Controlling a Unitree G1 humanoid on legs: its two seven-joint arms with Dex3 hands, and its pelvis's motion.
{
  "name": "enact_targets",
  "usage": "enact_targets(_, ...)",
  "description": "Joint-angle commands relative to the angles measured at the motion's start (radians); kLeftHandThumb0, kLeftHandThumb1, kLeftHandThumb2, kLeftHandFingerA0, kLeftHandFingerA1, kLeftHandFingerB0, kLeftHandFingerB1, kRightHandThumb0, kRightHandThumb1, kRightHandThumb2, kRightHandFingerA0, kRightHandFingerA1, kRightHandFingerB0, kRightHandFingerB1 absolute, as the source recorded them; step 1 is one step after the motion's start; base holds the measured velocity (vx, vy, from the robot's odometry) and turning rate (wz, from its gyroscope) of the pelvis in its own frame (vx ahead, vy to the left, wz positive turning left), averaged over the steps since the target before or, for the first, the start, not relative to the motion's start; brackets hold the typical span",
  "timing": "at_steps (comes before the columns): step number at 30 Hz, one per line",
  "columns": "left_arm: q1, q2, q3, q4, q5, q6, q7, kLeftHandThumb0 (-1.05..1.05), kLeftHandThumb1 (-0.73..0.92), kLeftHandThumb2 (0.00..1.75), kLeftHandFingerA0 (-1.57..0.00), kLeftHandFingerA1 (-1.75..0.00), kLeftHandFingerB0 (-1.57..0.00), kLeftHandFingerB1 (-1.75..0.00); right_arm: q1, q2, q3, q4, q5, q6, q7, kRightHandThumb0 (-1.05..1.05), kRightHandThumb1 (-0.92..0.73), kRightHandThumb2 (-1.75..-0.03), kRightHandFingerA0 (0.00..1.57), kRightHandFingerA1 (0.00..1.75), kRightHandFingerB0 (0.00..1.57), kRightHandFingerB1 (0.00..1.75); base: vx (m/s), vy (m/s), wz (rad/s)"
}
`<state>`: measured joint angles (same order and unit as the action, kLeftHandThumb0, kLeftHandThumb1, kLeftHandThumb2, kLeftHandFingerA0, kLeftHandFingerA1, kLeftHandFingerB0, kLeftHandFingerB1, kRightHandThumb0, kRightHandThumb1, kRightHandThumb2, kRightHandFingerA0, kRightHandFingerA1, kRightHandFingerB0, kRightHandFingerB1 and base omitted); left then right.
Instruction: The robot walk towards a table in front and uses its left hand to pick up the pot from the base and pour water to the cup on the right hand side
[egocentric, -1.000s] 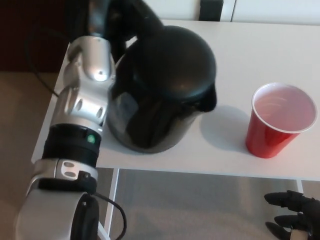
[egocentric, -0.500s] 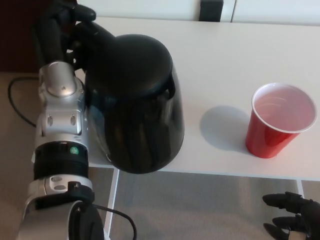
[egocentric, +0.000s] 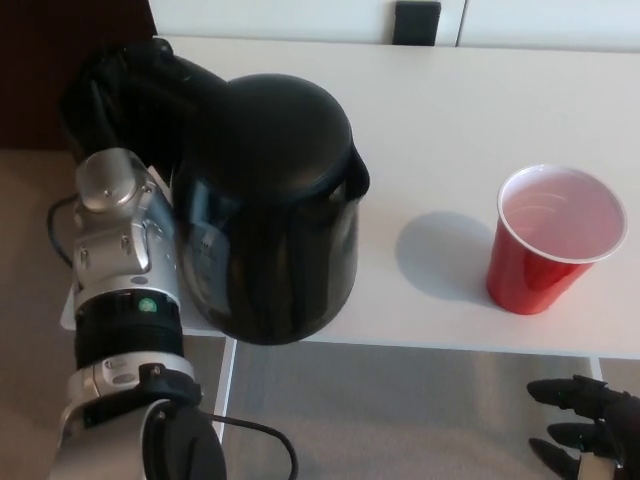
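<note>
At the 9 o'clock side of the head view, the left hand (egocentric: 125, 90) is wrapped around the handle of the pot (egocentric: 265, 205), black fingers closed on it at roughly 10 o'clock from the pot's lid. The hand is dark against a dark handle, so individual fingers are hard to separate, but the grasp reads as clamped. Silver forearm (egocentric: 120, 260) rises from 7 o'clock, alongside the pot's left wall, touching or nearly touching it; cannot tell which.

Pot: black, glossy, domed lid on, spout pointing toward 3 o'clock. Body looks roughly upright. Its lower part overlaps the near edge of the white table (egocentric: 480, 90); whether it is lifted or resting cannot be told from this angle.

Red cup (egocentric: 553, 240): at 3 o'clock from the pot, upright on the table near the front edge, well apart from the spout. Pale interior visible; contents not discernible. A soft grey shadow lies on the tabletop between pot and cup.

Right hand (egocentric: 585, 425): low at 5 o'clock, below the table edge, fingers spread apart, holding nothing, touching nothing visible.

A small black object (egocentric: 415, 22) sits at 12 o'clock, at the table's far edge.
</note>
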<state>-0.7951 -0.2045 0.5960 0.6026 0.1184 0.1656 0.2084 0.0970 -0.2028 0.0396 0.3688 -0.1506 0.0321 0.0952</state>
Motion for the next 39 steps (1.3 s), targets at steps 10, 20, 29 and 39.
enact_targets(10,-0.045,-0.021,-0.067,-0.021,-0.182,0.085,0.117,-0.15,0.79,0.60,-0.68,-1.74,-0.61,-1.32,-0.001,-0.020,-0.013,-0.011,-0.007,0.022,-0.004,-0.27,-0.60,-0.58,0.42,0.40,0.52,0.41,0.00,0.000,0.00)
enact_targets(20,-0.046,-0.051,-0.110,-0.035,-0.267,0.062,0.137,-0.05,0.47,0.93,-0.28,-0.59,-0.04,-0.46,-0.007,-0.021,-0.006,-0.013,-0.013,0.015,-0.003,-0.26,-0.60,-0.57,0.44,0.41,0.53,0.41,0.00,0.000,0.00)
enact_targets(29,-0.011,0.039,-0.295,-0.006,-0.146,0.106,0.145,-0.51,0.40,0.65,0.00,0.00,0.00,-0.04,-0.024,-0.028,-0.001,-0.018,-0.021,0.017,-0.003,-0.28,-0.60,-0.58,0.44,0.41,0.53,0.41,0.00,0.000,0.00)
enact_targets(39,-0.049,0.089,-0.355,0.022,-0.156,0.128,0.190,-0.58,0.38,0.68,0.00,0.00,0.00,-0.02,-0.032,-0.026,-0.001,-0.028,-0.011,0.012,0.002,-0.27,-0.60,-0.58,0.43,0.41,0.53,0.42,0.00,0.000,0.00)
